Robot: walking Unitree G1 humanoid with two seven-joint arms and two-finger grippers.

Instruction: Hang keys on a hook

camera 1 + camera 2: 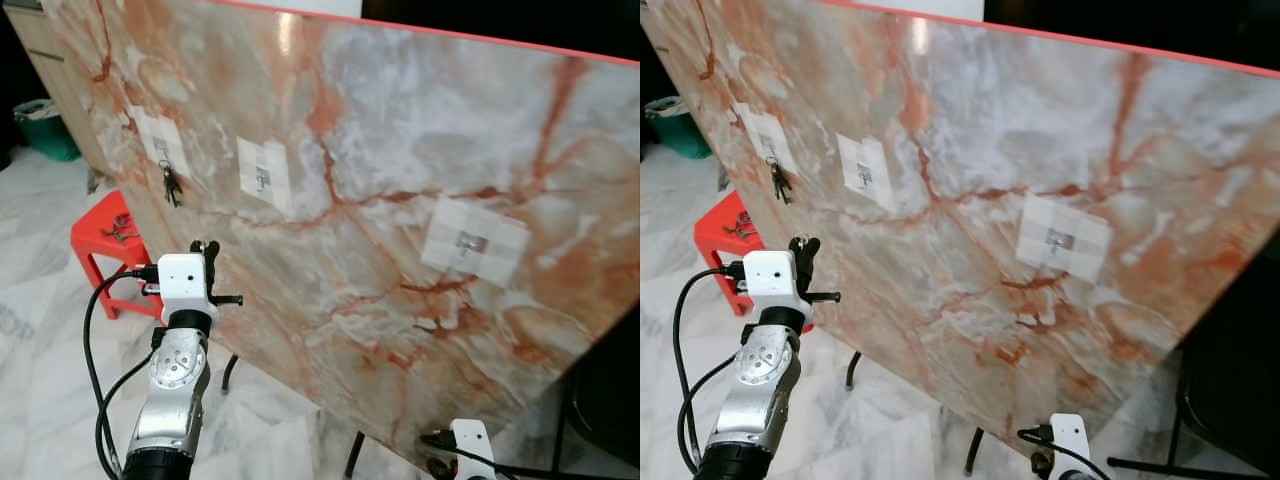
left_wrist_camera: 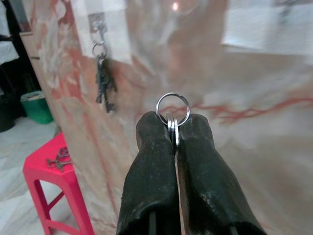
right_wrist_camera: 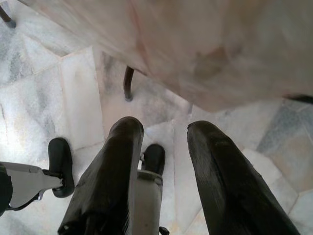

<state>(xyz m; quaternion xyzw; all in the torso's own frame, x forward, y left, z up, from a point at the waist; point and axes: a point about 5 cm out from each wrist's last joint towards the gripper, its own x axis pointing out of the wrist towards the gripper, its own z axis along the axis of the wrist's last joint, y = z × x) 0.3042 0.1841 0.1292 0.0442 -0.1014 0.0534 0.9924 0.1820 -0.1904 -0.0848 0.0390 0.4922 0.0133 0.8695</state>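
Observation:
A large marble-patterned panel [image 1: 400, 130] leans before me with three small hooks on white patches. On the left hook [image 1: 161, 150] hangs a dark bunch of keys [image 1: 171, 186]. The middle hook [image 1: 262, 180] and the right hook [image 1: 472, 242] are bare. My left gripper [image 1: 205, 248] is raised close to the panel, below and between the left and middle hooks. In the left wrist view it is shut on a silver key ring [image 2: 172, 108] that sticks out above the fingertips [image 2: 154, 127]. My right gripper [image 3: 164, 129] hangs low over the floor, open with nothing in it.
A red plastic stool [image 1: 100, 240] stands left of the panel, with another bunch of keys [image 1: 120, 232] on its seat. A green bin [image 1: 45, 125] sits at the far left. The panel's thin black legs [image 1: 354, 455] rest on the marble floor.

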